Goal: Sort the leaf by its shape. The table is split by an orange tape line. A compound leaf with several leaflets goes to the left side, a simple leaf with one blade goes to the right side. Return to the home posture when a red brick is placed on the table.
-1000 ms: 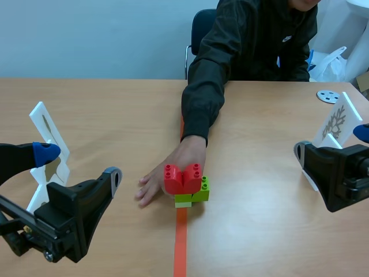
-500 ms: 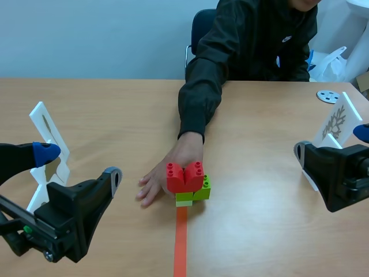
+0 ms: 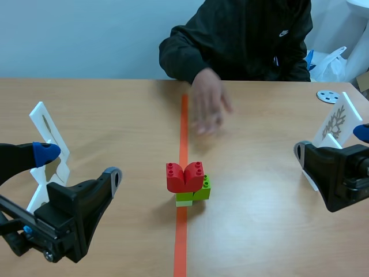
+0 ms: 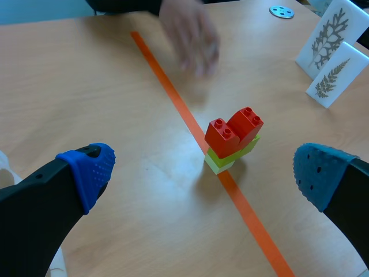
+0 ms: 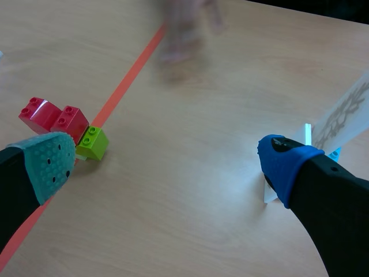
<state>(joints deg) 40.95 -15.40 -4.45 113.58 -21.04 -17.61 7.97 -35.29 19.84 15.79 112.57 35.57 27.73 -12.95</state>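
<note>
Olive fern print (image 4: 336, 74), left wrist only

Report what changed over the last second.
The person's hand let go of the red-and-green brick stack and drew back across the table toward the person. The stack stayed on the orange tape line. The robot's left hand and right hand stayed open and still, and the leaf cards did not move.

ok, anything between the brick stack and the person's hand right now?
Nothing stands there. In the scene view only bare table and the orange tape line run from the brick stack to the person's hand farther up the line.
</note>
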